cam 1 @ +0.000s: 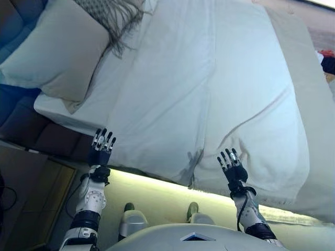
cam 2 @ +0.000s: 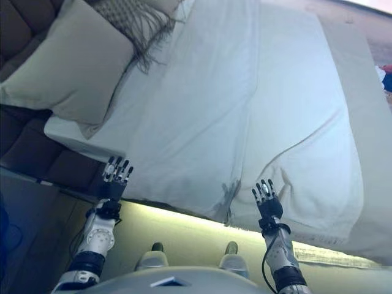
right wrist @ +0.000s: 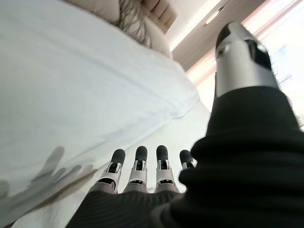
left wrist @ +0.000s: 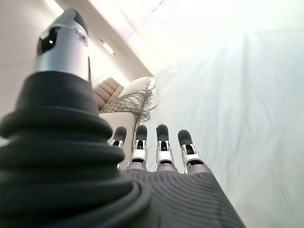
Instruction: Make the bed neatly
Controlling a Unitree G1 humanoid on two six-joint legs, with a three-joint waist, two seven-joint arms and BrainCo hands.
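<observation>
A white duvet (cam 1: 209, 94) covers the bed, with a long crease down its middle and a fold curving toward its near right corner. A cream pillow (cam 1: 57, 49) lies at the head of the bed on the left, a fringed grey throw (cam 1: 112, 18) beside it. My left hand (cam 1: 100, 148) hovers open by the near edge of the bed, close to the mattress corner, touching nothing. Over the duvet's near edge, my right hand (cam 1: 233, 166) is open too, fingers straight and holding nothing. Both wrist views show straight fingers (left wrist: 161, 149) and fingertips (right wrist: 138, 164) above the white bedding.
A dark padded headboard (cam 1: 21, 120) stands at the left. The bed's lit base (cam 1: 157, 188) runs along the near side. A beige sheet strip (cam 1: 314, 104) borders the duvet at the right, with red and dark items (cam 1: 327, 60) on the floor beyond.
</observation>
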